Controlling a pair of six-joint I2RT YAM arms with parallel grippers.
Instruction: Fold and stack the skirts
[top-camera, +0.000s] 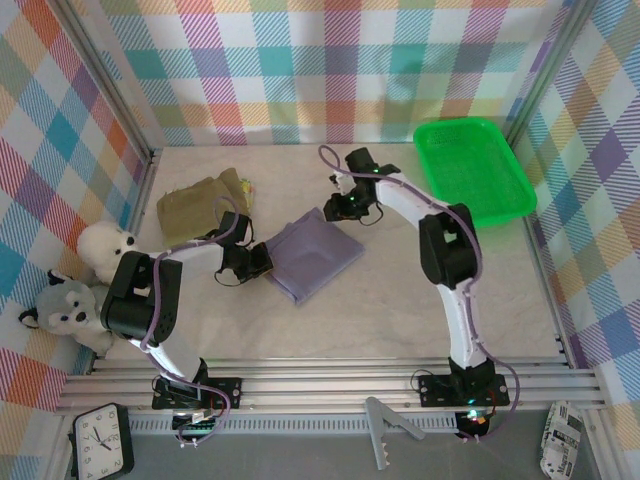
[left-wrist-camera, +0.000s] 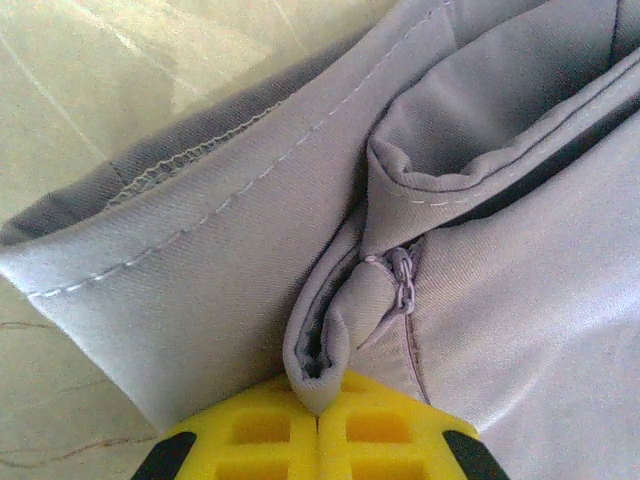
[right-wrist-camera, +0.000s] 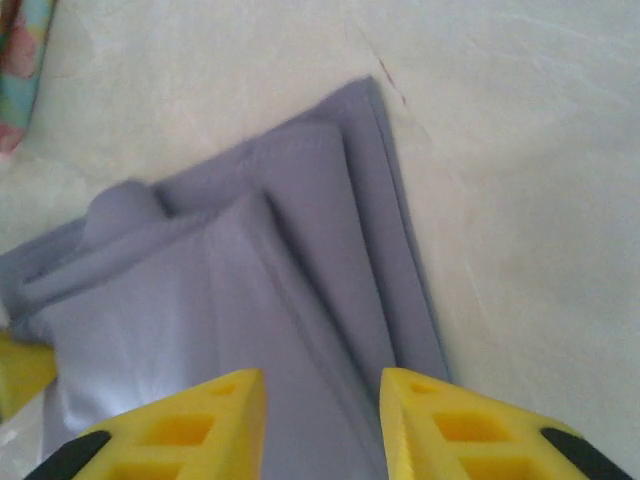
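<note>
Fingers (left-wrist-camera: 250, 440) of the left gripper (top-camera: 257, 262) pinch a fold at the left edge of the lavender-grey skirt (top-camera: 318, 258). The left wrist view brings out its zipper (left-wrist-camera: 404, 285) and stitched hem, and the top view its folded, roughly square outline. The right gripper (right-wrist-camera: 322, 420) hovers spread over the skirt's far corner. The olive-khaki skirt (top-camera: 195, 208) lies beyond-left of it, and the green tray (top-camera: 470, 175) is well to its right.

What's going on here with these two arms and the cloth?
A two-armed robot is folding a lavender-grey cloth skirt mid-table. The left hand is pinched shut on a fold of it; the right hand hangs open over its far corner. A folded olive-khaki skirt lies at the back left.
</note>
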